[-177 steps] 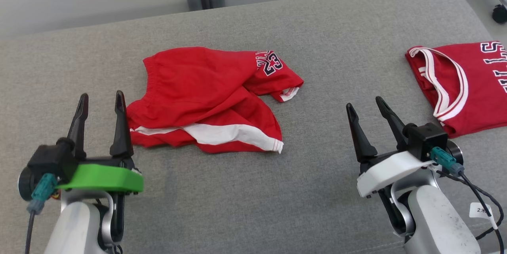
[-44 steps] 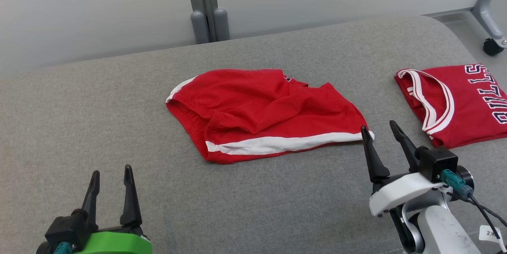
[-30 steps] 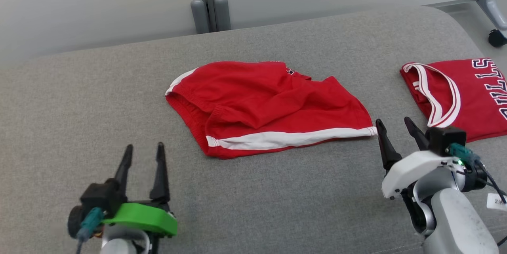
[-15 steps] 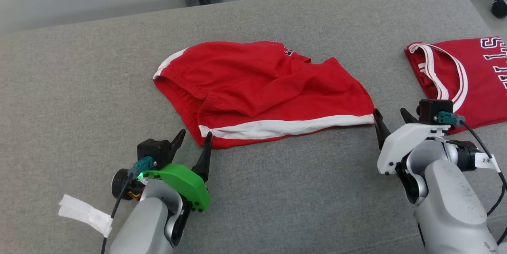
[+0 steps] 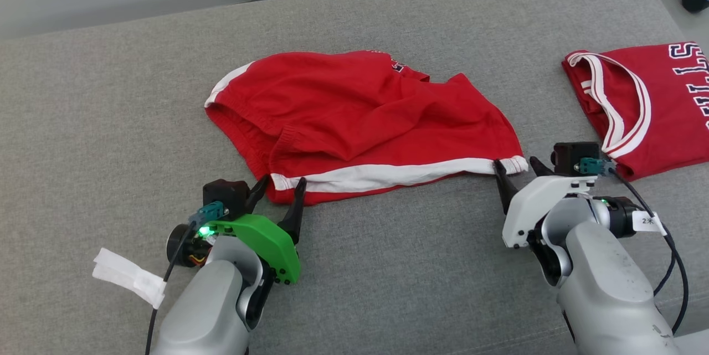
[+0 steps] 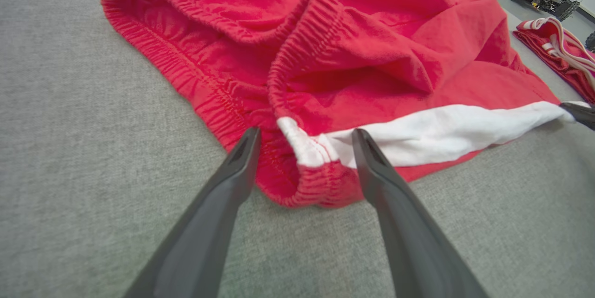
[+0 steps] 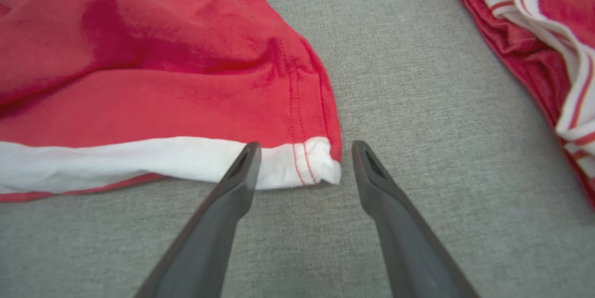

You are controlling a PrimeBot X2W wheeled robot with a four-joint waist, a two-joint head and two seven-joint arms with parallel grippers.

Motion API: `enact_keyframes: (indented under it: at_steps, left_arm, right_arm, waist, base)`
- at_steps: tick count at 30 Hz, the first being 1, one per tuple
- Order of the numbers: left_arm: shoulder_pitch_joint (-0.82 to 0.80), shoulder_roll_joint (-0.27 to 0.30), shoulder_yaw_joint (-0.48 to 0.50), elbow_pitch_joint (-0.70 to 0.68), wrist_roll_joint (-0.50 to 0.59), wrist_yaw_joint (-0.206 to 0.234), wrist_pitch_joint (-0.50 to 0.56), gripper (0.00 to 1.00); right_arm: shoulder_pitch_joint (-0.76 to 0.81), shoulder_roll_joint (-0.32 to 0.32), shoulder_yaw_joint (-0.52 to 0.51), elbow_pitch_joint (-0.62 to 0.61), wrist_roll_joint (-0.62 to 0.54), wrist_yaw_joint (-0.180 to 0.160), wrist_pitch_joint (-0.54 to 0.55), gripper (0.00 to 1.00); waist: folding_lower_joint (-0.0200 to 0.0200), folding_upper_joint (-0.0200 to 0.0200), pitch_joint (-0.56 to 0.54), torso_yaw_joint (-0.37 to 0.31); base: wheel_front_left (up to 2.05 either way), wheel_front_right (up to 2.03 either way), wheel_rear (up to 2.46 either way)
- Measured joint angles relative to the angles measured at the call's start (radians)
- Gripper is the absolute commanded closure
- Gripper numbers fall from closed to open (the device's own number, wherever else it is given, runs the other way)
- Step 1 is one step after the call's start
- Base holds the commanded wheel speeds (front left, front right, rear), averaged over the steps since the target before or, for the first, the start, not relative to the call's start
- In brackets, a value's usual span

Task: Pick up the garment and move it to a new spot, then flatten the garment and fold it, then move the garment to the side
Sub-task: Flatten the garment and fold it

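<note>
Black fingers on the left gripper (image 5: 282, 182) are spread wide, sitting either side of the elastic waistband corner of the red shorts (image 5: 360, 117). The right gripper (image 5: 515, 162) is spread wide too, around the white-striped hem corner, nothing pinched. The shorts lie rumpled mid grey cushion (image 5: 415, 266), with a red jersey (image 5: 653, 100) off to the right, well apart from them.

Red jersey (image 5: 667, 122) — partly beyond right edge
</note>
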Motion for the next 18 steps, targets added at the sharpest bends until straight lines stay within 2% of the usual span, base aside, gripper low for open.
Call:
enact_keyframes:
  at_steps: [5, 8, 9, 10, 11, 12, 18]
  left_arm:
    - [-0.014, 0.000, -0.025, 0.026, -0.017, -0.001, 0.002, 0.00]
    - [-0.024, 0.000, -0.038, 0.037, -0.035, -0.002, 0.000, 0.00]
    - [-0.027, 0.000, -0.042, 0.038, -0.037, -0.002, -0.006, 0.13]
    - [-0.030, 0.000, -0.044, 0.040, -0.041, -0.002, -0.010, 0.55]
    - [-0.035, 0.000, -0.047, 0.043, -0.043, -0.002, -0.018, 0.83]
    - [-0.039, 0.000, -0.049, 0.045, -0.043, -0.002, -0.020, 1.00]
    - [-0.046, 0.000, -0.052, 0.037, -0.065, -0.002, -0.059, 1.00]
  right_arm:
    - [-0.021, 0.002, 0.029, 0.038, 0.019, 0.000, -0.009, 0.00]
    - [-0.035, 0.002, 0.041, 0.059, 0.028, 0.000, -0.016, 0.43]
    - [-0.038, 0.002, 0.044, 0.064, 0.029, 0.000, -0.017, 0.57]
    - [-0.041, 0.002, 0.047, 0.071, 0.030, 0.000, -0.021, 0.76]
    - [-0.046, 0.002, 0.049, 0.076, 0.034, 0.000, -0.025, 0.89]
    - [-0.050, 0.002, 0.050, 0.080, 0.036, 0.000, -0.027, 1.00]
    - [-0.055, 0.002, 0.053, 0.087, 0.061, 0.000, -0.070, 1.00]
  waist:
    - [0.0000, 0.0000, 0.004, 0.000]
    - [0.0000, 0.0000, 0.011, 0.001]
    - [0.0000, 0.0000, 0.012, 0.001]
    - [0.0000, 0.0000, 0.014, 0.002]
    - [0.0000, 0.0000, 0.015, 0.002]
    - [0.0000, 0.0000, 0.016, 0.003]
    - [0.0000, 0.0000, 0.007, 0.010]
  base:
    - [0.00, 0.00, 0.00]
    - [0.00, 0.00, 0.00]
    - [0.00, 0.00, 0.00]
    - [0.00, 0.00, 0.00]
    - [0.00, 0.00, 0.00]
    - [0.00, 0.00, 0.00]
    - [0.00, 0.00, 0.00]
